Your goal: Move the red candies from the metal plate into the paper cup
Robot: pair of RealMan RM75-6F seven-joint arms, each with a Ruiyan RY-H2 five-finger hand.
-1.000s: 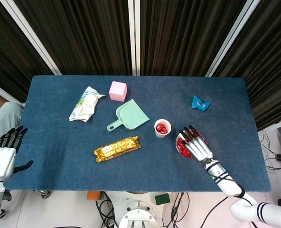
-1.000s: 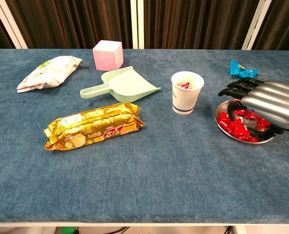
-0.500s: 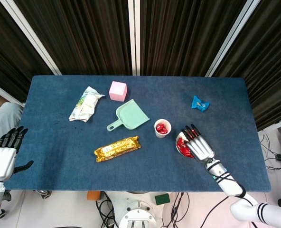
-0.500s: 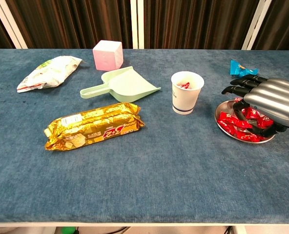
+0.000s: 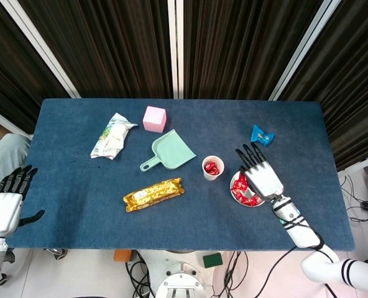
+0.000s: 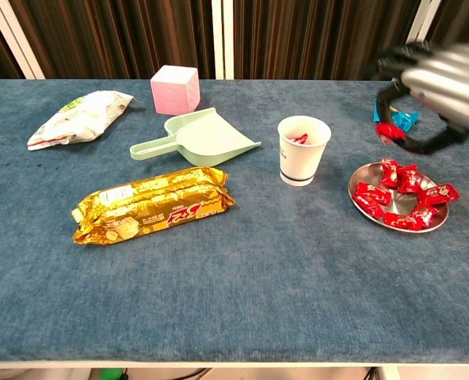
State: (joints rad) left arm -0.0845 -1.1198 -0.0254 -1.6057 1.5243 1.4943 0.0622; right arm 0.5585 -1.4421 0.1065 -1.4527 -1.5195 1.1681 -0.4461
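- Several red candies point(image 6: 399, 195) piled in the metal plate point(image 6: 359, 204), just right of the paper cup point(image 6: 303, 150).
- Couple of red candies already sitting inside the cup.
- Right hand point(image 6: 436, 83) up above the plate, pinching one red candy point(image 6: 387, 131) between thumb and finger.
- Left hand point(image 5: 7, 200) off the table's left edge, fingers spread, holding nothing.
- Green dustpan point(image 6: 197, 138) left of the cup, nothing in it; gold snack pack point(image 6: 152, 204) lying nearer the front.
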